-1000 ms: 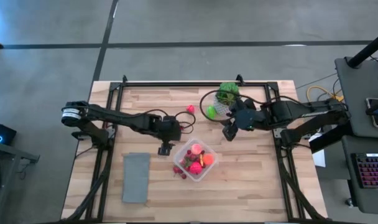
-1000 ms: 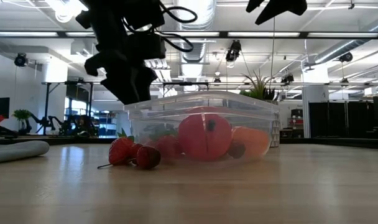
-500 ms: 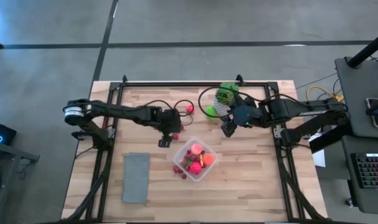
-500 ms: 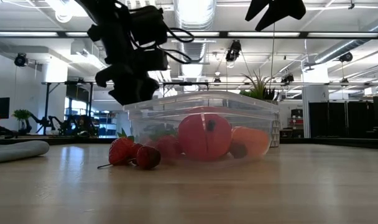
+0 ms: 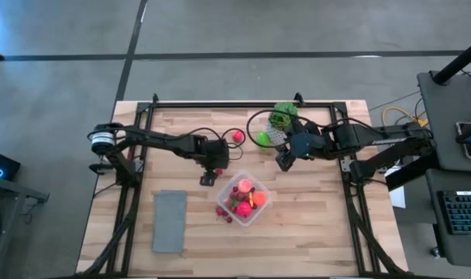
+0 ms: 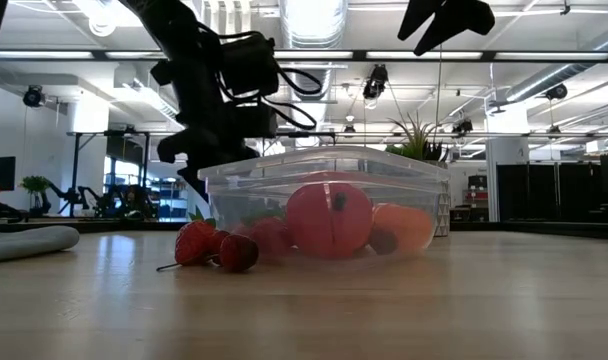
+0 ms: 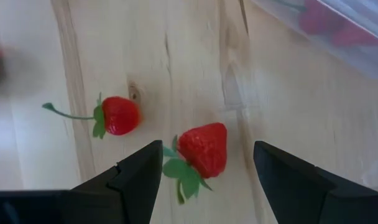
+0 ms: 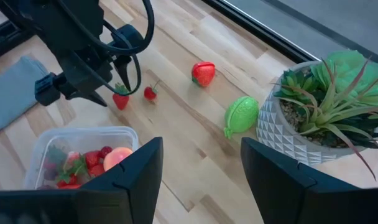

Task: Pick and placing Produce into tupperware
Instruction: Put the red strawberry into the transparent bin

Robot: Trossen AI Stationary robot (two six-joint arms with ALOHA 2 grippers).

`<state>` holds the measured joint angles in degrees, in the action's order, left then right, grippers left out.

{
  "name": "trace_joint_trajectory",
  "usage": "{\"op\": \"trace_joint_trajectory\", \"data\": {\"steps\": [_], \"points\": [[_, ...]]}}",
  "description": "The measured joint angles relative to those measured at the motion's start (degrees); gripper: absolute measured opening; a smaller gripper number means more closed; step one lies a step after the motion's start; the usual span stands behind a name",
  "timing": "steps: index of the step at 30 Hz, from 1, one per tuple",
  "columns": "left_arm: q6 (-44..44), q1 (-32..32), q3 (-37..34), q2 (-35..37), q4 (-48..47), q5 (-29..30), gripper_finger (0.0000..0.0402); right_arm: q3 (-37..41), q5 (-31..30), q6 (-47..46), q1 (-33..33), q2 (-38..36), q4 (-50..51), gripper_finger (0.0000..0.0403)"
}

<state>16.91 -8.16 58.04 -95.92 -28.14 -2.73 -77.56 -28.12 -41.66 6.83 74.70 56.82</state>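
A glossy red toy strawberry (image 7: pixel 203 149) with green leaves lay on the pale wood-grain table (image 7: pixel 288 118) between the left gripper (image 7: pixel 206 175)'s spread, empty fingers; beyond lay the clear rounded plastic tupperware (image 5: pixel 245 197). The right gripper (image 8: pixel 200 167) hovered released, empty.

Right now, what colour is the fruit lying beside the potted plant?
Bright green fruit, lying beside the potted plant; clearest in the right wrist view.

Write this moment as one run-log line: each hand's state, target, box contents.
left hand: open, above strawberry | right hand: open, waiting near potted plant | tupperware: several pieces inside | table: berries outside
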Motion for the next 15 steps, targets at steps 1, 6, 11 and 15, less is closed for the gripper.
{"op": "trace_joint_trajectory", "data": {"steps": [1,6,11,15], "points": [[0.0,0.0,0.0,-0.3,0.6,0.0,0.0238,0.1,0.0,-0.2,0.0,0.0,0.0,0.0208],[0.0,0.0,0.0,-2.0,0.7,0.0,0.0238,0.2,0.0,-0.3,0.0,0.0,0.0,0.0208],[0.0,0.0,0.1,-2.7,0.7,0.0,0.0237,0.8,0.0,-1.3,0.0,0.0,-0.1,0.0208],[0.5,0.0,0.0,-2.7,0.7,0.0,0.0226,1.5,0.0,-2.1,0.0,0.0,0.0,0.0208]]}}
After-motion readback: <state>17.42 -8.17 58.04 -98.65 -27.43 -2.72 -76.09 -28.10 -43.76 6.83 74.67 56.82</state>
